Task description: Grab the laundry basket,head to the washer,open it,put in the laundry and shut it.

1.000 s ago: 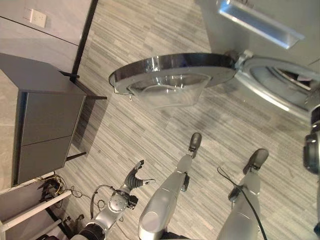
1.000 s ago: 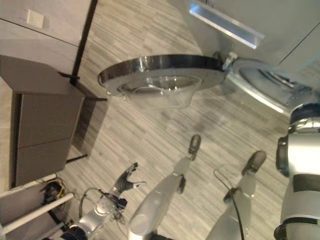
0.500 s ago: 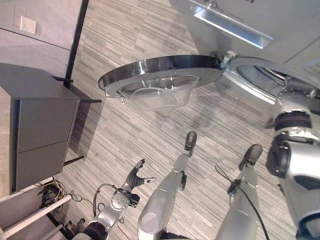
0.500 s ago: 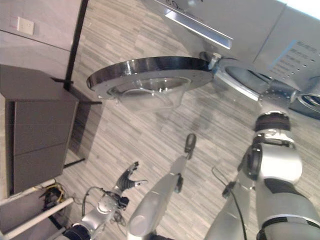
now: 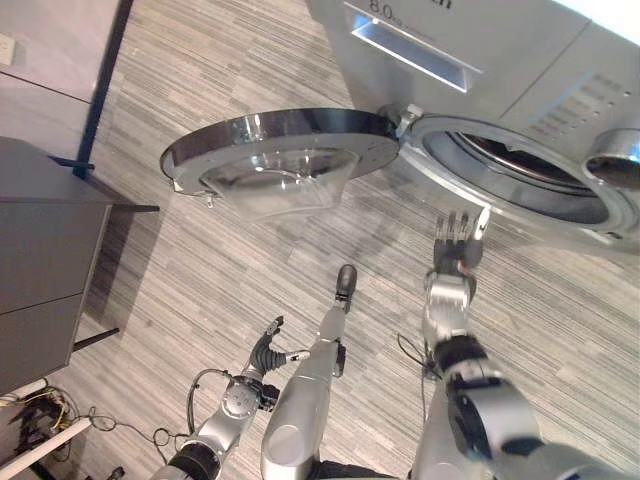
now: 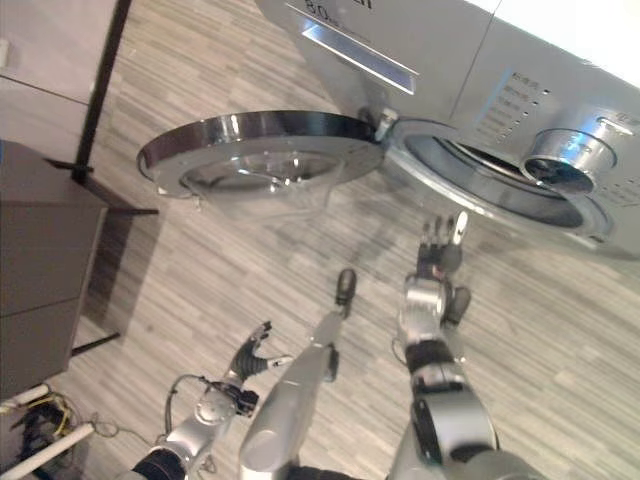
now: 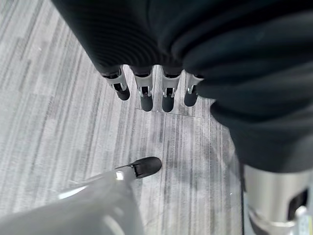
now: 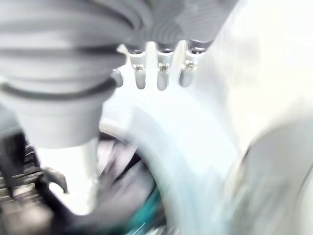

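My left hand [image 5: 268, 350]: low by the floor, fingers relaxed, holding nothing | My right hand [image 5: 455, 243]: before the drum, fingers straight, empty | One washer [image 5: 560, 90]: one door [image 5: 275, 155] swung fully open to its left | Drum [image 5: 525, 175]: dark inside, contents cannot be told | One grey cabinet [image 5: 45, 265] at far left.

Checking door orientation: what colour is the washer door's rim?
Dark, glossy chrome-black around a clear glass bowl; the washer door shows best in the left eye view.
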### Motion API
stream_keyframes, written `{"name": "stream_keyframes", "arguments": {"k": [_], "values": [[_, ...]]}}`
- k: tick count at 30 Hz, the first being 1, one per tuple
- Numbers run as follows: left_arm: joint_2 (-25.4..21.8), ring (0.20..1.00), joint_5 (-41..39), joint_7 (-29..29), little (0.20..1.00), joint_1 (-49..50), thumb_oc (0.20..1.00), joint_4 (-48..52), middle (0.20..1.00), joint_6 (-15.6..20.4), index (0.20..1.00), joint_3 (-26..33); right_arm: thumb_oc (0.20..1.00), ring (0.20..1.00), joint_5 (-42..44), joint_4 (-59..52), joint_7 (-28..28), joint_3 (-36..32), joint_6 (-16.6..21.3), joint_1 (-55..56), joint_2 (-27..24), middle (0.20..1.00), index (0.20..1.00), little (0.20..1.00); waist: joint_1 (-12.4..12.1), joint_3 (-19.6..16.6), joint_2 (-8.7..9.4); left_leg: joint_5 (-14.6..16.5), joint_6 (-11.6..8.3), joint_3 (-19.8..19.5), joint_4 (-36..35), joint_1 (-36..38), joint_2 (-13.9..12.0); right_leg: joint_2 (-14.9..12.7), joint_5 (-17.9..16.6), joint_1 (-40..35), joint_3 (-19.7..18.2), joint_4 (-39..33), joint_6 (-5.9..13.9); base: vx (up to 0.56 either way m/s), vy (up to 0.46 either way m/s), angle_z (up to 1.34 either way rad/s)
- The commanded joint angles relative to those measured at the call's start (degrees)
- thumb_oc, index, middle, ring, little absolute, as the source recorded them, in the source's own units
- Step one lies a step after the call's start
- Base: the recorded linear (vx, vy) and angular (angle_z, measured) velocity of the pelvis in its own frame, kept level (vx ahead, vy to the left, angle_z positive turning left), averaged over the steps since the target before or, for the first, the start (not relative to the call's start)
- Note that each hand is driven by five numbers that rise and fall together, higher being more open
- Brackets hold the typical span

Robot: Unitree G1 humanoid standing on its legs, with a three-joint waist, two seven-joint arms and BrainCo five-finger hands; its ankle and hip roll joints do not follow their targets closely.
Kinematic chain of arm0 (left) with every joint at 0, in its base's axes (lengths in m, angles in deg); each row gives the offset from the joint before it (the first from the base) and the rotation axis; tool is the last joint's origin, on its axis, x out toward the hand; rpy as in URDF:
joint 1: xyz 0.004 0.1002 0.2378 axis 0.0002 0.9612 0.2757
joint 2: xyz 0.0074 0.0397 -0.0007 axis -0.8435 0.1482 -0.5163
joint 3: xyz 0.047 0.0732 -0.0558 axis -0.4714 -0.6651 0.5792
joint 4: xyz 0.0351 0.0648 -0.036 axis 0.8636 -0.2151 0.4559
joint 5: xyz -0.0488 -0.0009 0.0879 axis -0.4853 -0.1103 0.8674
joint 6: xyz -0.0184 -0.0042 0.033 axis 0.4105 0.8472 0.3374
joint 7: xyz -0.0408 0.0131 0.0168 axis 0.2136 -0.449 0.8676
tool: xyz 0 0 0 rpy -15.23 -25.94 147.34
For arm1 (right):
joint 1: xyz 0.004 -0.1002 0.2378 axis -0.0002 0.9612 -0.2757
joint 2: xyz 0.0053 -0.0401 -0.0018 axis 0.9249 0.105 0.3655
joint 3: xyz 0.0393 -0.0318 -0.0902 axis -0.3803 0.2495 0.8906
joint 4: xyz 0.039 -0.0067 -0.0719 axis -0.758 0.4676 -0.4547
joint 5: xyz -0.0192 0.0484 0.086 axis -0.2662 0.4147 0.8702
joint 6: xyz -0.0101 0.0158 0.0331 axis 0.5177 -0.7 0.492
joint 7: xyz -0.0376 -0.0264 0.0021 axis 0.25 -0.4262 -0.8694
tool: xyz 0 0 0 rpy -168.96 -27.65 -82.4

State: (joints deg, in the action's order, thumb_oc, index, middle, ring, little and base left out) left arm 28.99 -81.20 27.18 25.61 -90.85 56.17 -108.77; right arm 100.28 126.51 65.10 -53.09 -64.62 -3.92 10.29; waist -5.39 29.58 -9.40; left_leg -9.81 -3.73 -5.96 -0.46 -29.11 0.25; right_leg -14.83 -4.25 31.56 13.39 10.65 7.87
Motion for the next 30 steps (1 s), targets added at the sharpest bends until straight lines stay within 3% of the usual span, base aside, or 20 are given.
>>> {"name": "stream_keyframes", "arguments": {"k": [1, 5, 6, 11, 13, 15, 17, 18, 20, 23, 28, 30], "values": [[-0.68, 1.0, 0.24, 1.19, 1.0, 0.84, 1.0, -1.27, 1.0, 0.6, 1.0, 0.15, 1.0, 1.0, -10.89, -2.43, -0.53, 2.3, -4.74, 5.7, -0.57, 1.0, 1.0, 1.0, 1.48, -0.99, 1.5, 8.11, -0.23, 2.53, 5.6, 2.35, -1.66, 0.49, 3.47, -6.34, -1.84, -1.87, 0.2, -0.04, 0.13, -0.03], [-0.89, 1.0, 0.53, 0.14, 1.0, 2.33, 1.0, -2.71, 1.0, 0.48, 1.0, 2.52, 1.0, 1.0, -26.34, 0.44, -1.83, 7.69, -9.68, 12.04, -4.11, 1.0, 1.0, 1.0, 2.66, -2.54, 4.97, 11.22, 1.22, 4.54, 8.56, 6.0, -1.23, 0.52, 1.49, -10.45, -4.42, -4.78, 1.04, 0.0, 0.162, -0.42], [-0.95, 1.0, 1.36, -0.4, 1.0, 2.39, 1.0, -4.87, 1.0, 0.16, 1.0, 3.49, 1.0, 1.0, -32.67, 2.26, -1.48, 8.51, -12.07, 15.32, -5.5, 1.0, 1.0, 1.0, 3.01, -4.79, 6.31, 12.73, 2.15, 5.64, 9.26, 8.52, -0.66, -0.14, 0.19, -12.71, -6.01, -6.3, 1.61, 0.06, 0.278, -0.62], [-1.45, 1.0, 1.72, -1.08, 1.0, 2.32, 1.0, -7.7, 1.0, -0.73, 1.0, 5.62, 1.0, 1.0, -40.21, 4.52, -0.67, 8.27, -14.33, 20.34, -6.56, 1.0, 1.0, 1.0, 4.39, -9.11, 7.8, 13.79, 3.83, 7.16, 8.22, 13.68, -0.19, -1.33, -1.41, -15.43, -6.54, -5.64, 2.43, 0.03, 0.151, -0.39], [-1.33, 1.0, 0.58, -1.57, 1.0, 2.09, 1.0, -8.97, 1.0, -1.24, 1.0, 6.58, 1.0, 1.0, -43.22, 6.04, -0.66, 8.79, -15.33, 20.57, -6.43, 1.0, 1.0, 1.0, 4.37, -9.73, 7.46, 13.61, 4.51, 8.38, 7.71, 15.82, -0.83, -0.9, 0.59, -15.62, -4.17, -0.42, 1.72, -0.06, 0.111, -0.18], [-1.41, 1.0, -0.45, -1.81, 1.0, 2.21, 1.0, -10.46, 1.0, -1.78, 1.0, 7.81, 1.0, 1.0, -47.04, 8.23, -0.8, 9.85, -15.99, 21.13, -6.22, 1.0, 1.0, 1.0, 4.25, -11.29, 7.34, 12.65, 5.36, 9.66, 6.92, 17.75, -1.32, 0.88, 4.78, -17.41, -0.86, 7.68, 0.14, -0.06, 0.104, -0.27], [-1.36, 1.0, -0.66, -2.21, 1.0, 2.43, 1.0, -11.44, 1.0, -2.05, 1.0, 8.35, 1.0, 1.0, -48.55, 10.13, -0.65, 9.93, -16.32, 21.43, -5.91, 1.0, 1.0, 1.0, 4.01, -12.52, 7.4, 12.25, 5.69, 9.87, 6.12, 18.77, -1.3, 2.3, 6.69, -18.74, -0.14, 9.67, -0.34, 0.02, 0.025, -0.62], [-0.97, 1.0, -0.26, -2.91, 1.0, 4.85, 1.0, -12.47, 1.0, -2.72, 1.0, 10.13, 1.0, 1.0, -50.14, 13.39, 0.17, 9.42, -16.95, 23.48, -4.52, 1.0, 1.0, 1.0, 2.43, -17.62, 8.62, 11.34, 6.01, 10.9, 3.92, 21.53, -0.74, 6.07, 11.04, -26.08, 1.29, 8.73, -1.38, 0.03, -0.033, -0.82], [-0.72, 1.0, 0.63, -3.09, 1.0, 6.38, 1.0, -12.41, 1.0, -3.26, 1.0, 10.8, 1.0, 1.0, -50.48, 14.74, 0.04, 9.5, -17.14, 24.11, -3.93, 1.0, 1.0, 1.0, 0.61, -20.7, 9.92, 10.96, 5.58, 12.13, 2.86, 21.7, -0.38, 6.72, 11.88, -31.19, 2.09, 2.74, -1.46, -0.06, -0.096, -0.72], [-1.26, 1.0, 0.55, -3.04, 1.0, 6.86, 1.0, -9.45, 1.0, -3.79, 1.0, 11.58, 1.0, 1.0, -50.52, 14.8, -0.44, 10.05, -17.74, 24.5, -4.12, 1.0, 1.0, 1.0, 0.19, -21.4, 10.16, 7.78, 4.28, 12.74, 2.15, 20.66, -1.92, 9.96, 12.55, -31.79, -2.38, -0.98, -2.7, -0.18, -0.149, -0.41], [-3.57, 1.0, 0.93, -4.16, 1.0, 6.86, 1.0, 1.13, 1.0, -4.96, 1.0, 13.79, 1.0, 1.0, -52.55, 15.42, -1.04, 6.52, -18.09, 26.23, -6.77, 1.0, 1.0, 1.0, 1.05, -22.39, 8.58, 1.57, 0.93, 13.02, -0.72, 18.32, -4.43, 12.1, 12.3, -35.68, 1.04, -8.82, -4.39, -0.22, -0.147, 0.11], [-3.79, 1.0, 1.37, -4.11, 1.0, 6.5, 1.0, 2.12, 1.0, -5.21, 1.0, 14.15, 1.0, 1.0, -52.93, 15.4, -1.08, 6.04, -18.25, 26.71, -7.18, 1.0, 1.0, 1.0, 1.38, -22.18, 8.4, 1.07, 0.35, 13.86, 0.06, 17.78, -5.08, 12.16, 12.28, -36.18, 1.87, -9.34, -4.63, -0.13, -0.049, 0.38]]}}
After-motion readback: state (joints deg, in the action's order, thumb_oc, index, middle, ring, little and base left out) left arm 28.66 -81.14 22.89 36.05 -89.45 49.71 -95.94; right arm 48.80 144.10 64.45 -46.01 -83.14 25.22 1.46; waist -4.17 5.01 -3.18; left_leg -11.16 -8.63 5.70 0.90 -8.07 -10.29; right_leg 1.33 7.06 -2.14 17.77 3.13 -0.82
